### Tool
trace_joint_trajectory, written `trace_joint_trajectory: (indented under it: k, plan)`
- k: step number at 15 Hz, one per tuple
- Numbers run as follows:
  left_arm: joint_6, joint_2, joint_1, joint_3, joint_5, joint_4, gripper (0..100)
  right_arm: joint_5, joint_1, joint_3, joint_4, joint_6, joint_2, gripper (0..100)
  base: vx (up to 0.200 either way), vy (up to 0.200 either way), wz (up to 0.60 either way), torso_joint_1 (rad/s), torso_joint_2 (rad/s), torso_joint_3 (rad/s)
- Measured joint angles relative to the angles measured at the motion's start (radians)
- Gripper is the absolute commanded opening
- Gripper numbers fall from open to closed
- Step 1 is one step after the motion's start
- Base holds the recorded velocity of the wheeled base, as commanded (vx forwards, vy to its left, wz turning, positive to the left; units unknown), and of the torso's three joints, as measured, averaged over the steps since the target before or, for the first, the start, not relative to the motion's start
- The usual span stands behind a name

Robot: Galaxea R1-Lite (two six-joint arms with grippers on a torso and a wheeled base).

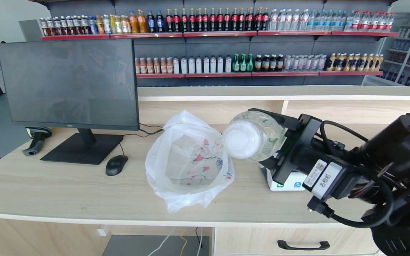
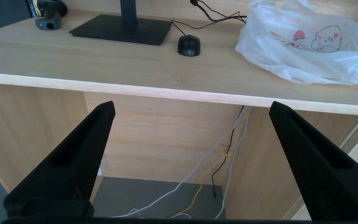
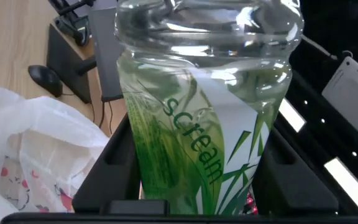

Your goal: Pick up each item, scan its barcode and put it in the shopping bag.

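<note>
My right gripper is shut on a clear plastic bottle with a green leafy label, held lying sideways above the counter, its white cap toward the white shopping bag. The bottle stands between the black fingers in the right wrist view. The bag sits open on the wooden counter, just left of the bottle. My left gripper is held open in front of the counter, nothing between its fingers. A handheld scanner rests at the counter's far left.
A monitor on a black stand and a mouse occupy the counter's left half. A small white box sits under the right gripper. Shelves of bottles line the back wall. Cables hang under the counter.
</note>
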Motion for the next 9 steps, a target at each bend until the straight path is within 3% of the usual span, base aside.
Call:
trace_joint_trajectory:
  k: [9]
  plan:
    - [0.000,0.000,0.000,0.000,0.000,-0.001,100,-0.500,0.057,0.040,0.000,0.625,-0.181,0,0.000,0.000,0.00,0.000,0.00,0.000]
